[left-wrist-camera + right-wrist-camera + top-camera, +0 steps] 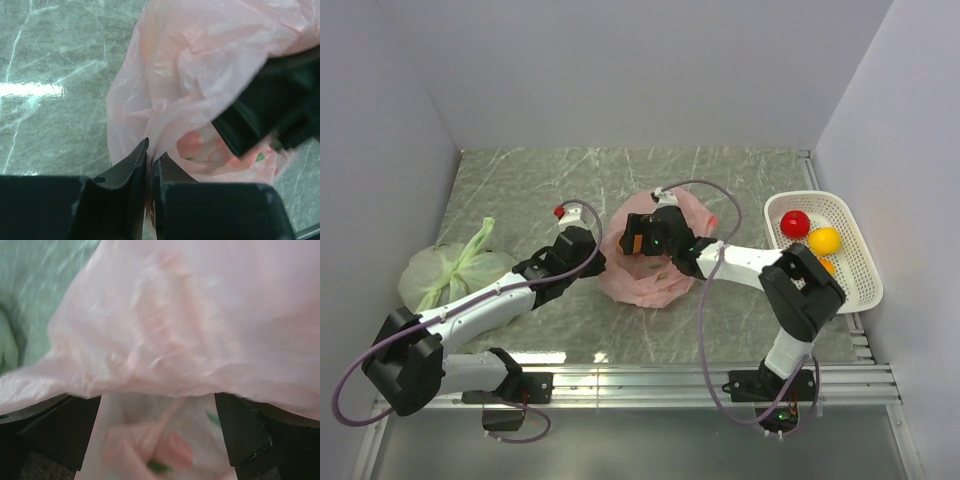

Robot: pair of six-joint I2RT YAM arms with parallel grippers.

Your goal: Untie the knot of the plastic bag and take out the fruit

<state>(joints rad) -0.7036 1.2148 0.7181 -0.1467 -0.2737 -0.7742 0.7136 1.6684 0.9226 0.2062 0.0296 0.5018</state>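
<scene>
The pink plastic bag (655,280) lies crumpled in the middle of the table. My left gripper (593,263) is at its left edge. In the left wrist view, my left gripper (152,151) has its jaws almost together with a fold of the plastic bag (200,65) pinched between them. My right gripper (640,243) hovers over the bag's top. In the right wrist view, my right gripper (157,440) stands wide open with the bag's film (200,315) draped over and between its fingers. Pink-orange and green shapes (170,450) show blurred through the film. The knot is not visible.
A white basket (860,290) at the right holds a red fruit (795,223), a yellow one (824,240) and part of an orange one. A tied pale green bag (445,272) lies at the left. A small red fitting (559,211) sits on my left wrist.
</scene>
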